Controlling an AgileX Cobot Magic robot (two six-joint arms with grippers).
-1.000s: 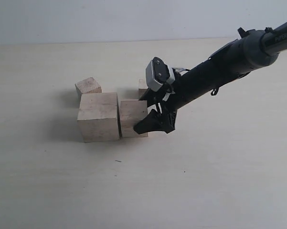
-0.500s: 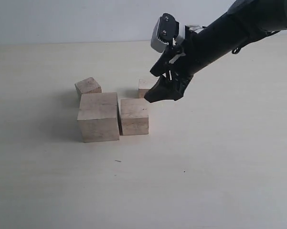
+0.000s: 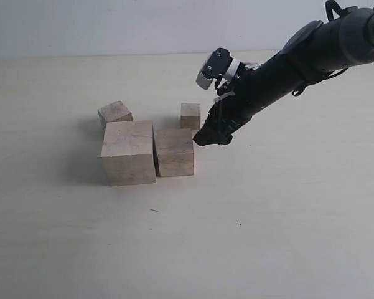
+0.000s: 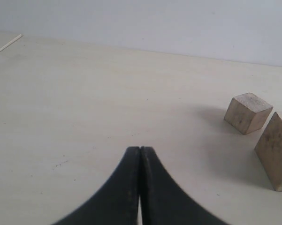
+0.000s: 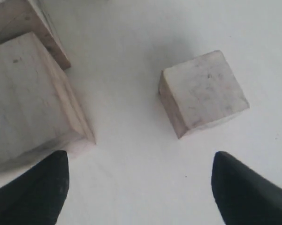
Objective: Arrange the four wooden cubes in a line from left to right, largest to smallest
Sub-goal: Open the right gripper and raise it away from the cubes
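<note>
Four wooden cubes are seen on the pale table (image 3: pixel 286 218), and none is gripped. Largest cube (image 3: pixel 129 152) is set front-left in the ext. view. 2nd cube (image 3: pixel 175 151) is set just beside it on its right, front faces roughly in line, w/ only a thin dark gap btwn them. 3rd cube (image 3: pixel 114 113) is placed behind the largest cube, near its back-left corner, and is turned slightly. Smallest cube (image 3: pixel 190 116) is placed behind the 2nd cube, toward its right side and a little apart from it.

Right gripper (image 3: pixel 210 136) is carried low by the black arm (image 3: pixel 299 62), which is reached in from the upper right. Its tips are held just right of the 2nd cube and in front-right of the smallest cube. Contact w/ the table can't be told. In the right wrist view its fingertips (image 5: pixel 37 187) are spread wide, w/ only bare table btwn them. Beyond the tips the smallest cube and a corner of the 2nd cube are seen, neither one touched.

Left gripper (image 4: pixel 140 187) is shown w/ its fingers pressed together, nothing pinched, over bare table. In that wrist view the 3rd cube and an edge of the largest cube are seen further off, well apart from the tips.
</note>
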